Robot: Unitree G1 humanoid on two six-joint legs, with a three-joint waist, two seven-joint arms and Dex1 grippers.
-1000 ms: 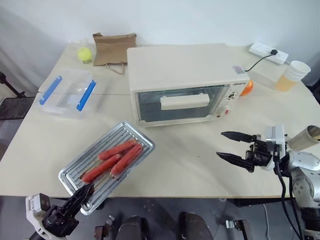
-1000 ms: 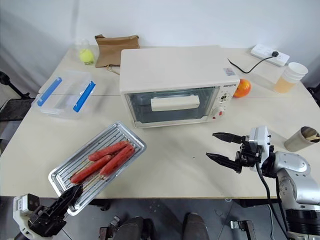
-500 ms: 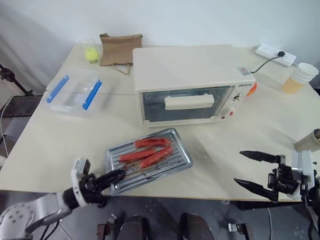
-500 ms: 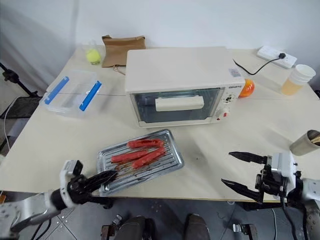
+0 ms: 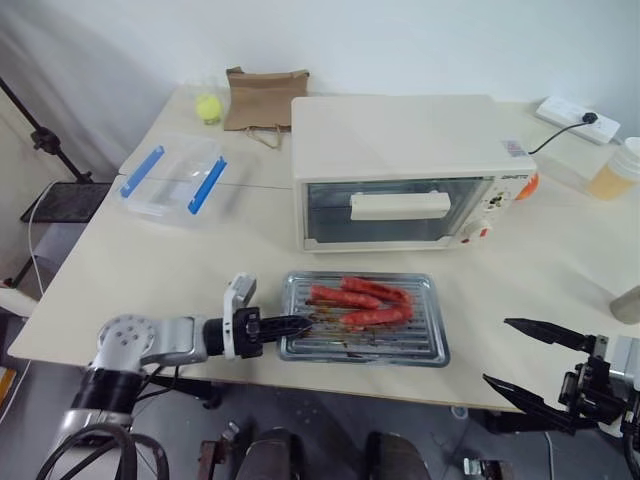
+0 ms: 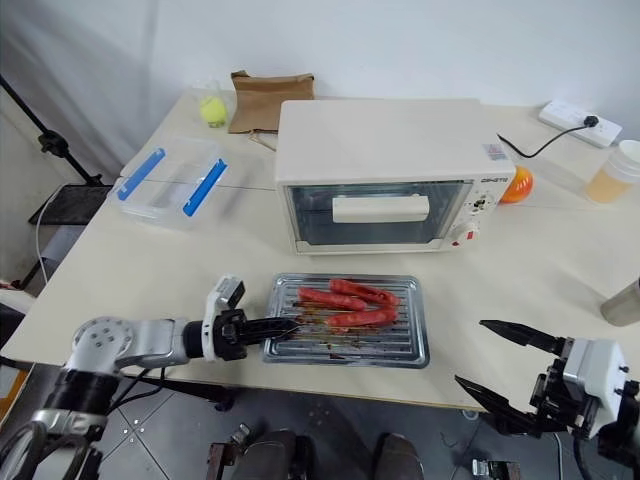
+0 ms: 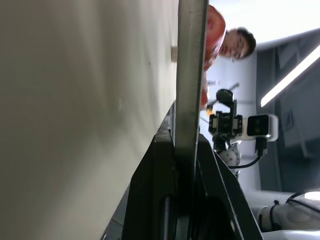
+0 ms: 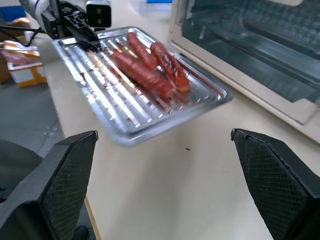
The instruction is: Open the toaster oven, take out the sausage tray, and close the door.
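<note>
Gripping the sausage tray's [image 5: 364, 318] left edge, the left tool [image 5: 290, 326] stays clamped, tray just before the shut toaster oven [image 5: 405, 170]; right tool [image 5: 527, 361] gapes wide.

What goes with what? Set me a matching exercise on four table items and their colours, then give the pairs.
Items:
1. bag
2. ball
3. box clips
4. sausages

Colours:
A. red
B. blue
C. brown
D. yellow-green

Pairs: 1-C, 2-D, 3-B, 4-A
</note>
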